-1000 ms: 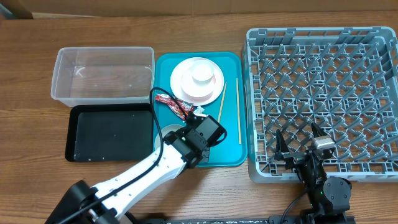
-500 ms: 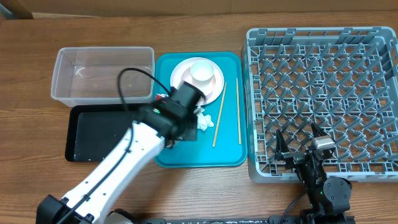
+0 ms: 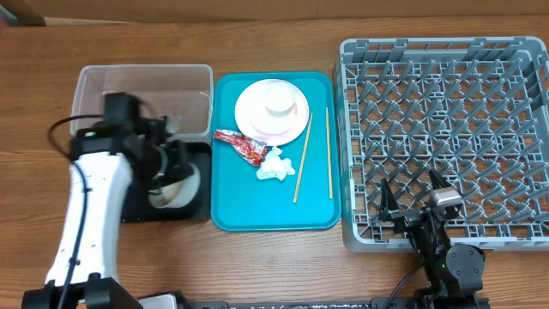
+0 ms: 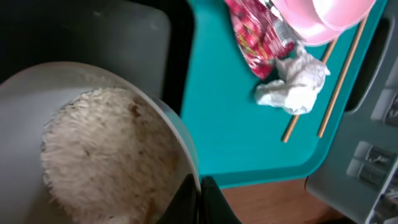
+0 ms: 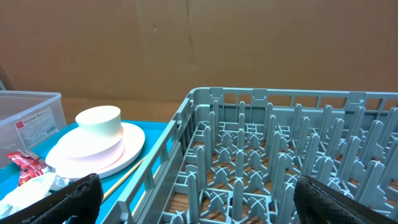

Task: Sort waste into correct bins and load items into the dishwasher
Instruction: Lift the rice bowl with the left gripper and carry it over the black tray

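My left gripper (image 3: 182,168) is shut on the rim of the white bowl (image 3: 177,187) and holds it, tilted, over the black tray (image 3: 196,212). In the left wrist view the jaws (image 4: 199,194) pinch the bowl's rim (image 4: 177,134), and white rice (image 4: 99,152) lies inside. On the teal tray (image 3: 249,210) lie the red wrapper (image 3: 237,144), the white tissue (image 3: 273,165) and two chopsticks (image 3: 301,159). A small cup (image 3: 278,99) stands on stacked plates (image 3: 257,116). The clear tub (image 3: 146,79) is behind the black tray. My right gripper (image 3: 414,202) is open over the grey dish rack (image 3: 446,112).
The right wrist view shows the rack's pegs (image 5: 267,155) between the open fingers (image 5: 199,199), with the plates and cup (image 5: 96,143) to the left. The teal tray sits between the bins and the rack. Bare wooden table runs along the front and the back.
My left arm has carried the bowl from the front left of the teal tray leftwards to over the black tray. The right arm has not moved.
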You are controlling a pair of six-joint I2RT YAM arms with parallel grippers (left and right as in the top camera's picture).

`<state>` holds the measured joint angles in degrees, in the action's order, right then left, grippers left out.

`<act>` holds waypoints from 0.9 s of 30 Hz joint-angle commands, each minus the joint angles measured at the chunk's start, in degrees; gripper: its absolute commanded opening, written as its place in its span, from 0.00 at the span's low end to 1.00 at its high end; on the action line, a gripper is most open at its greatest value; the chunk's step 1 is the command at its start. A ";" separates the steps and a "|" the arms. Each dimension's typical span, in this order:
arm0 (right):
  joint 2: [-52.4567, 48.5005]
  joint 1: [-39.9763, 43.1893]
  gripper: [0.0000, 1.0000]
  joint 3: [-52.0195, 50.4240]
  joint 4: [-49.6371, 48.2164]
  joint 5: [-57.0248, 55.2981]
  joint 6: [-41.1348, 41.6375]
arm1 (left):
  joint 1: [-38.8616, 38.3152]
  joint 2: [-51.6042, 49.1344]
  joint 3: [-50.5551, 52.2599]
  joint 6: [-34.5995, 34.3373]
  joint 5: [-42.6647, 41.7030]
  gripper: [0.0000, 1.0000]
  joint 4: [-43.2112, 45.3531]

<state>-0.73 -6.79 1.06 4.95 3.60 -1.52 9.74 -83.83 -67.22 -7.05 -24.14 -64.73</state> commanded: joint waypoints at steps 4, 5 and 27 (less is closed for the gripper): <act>0.55 0.07 1.00 -0.61 -0.37 -0.13 -0.15 | 9.73 1.40 2.67 10.49 -12.20 0.04 0.52; 0.55 0.07 1.00 -0.61 -0.37 -0.11 -0.15 | 11.50 1.40 3.74 11.43 -14.08 0.04 1.01; 0.55 0.07 1.00 -0.61 -0.37 -0.11 -0.15 | 30.42 1.36 11.67 23.82 -42.01 0.04 3.96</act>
<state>-0.73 -6.79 1.06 4.95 3.60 -1.54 39.86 -83.61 -56.16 14.28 -61.45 -61.04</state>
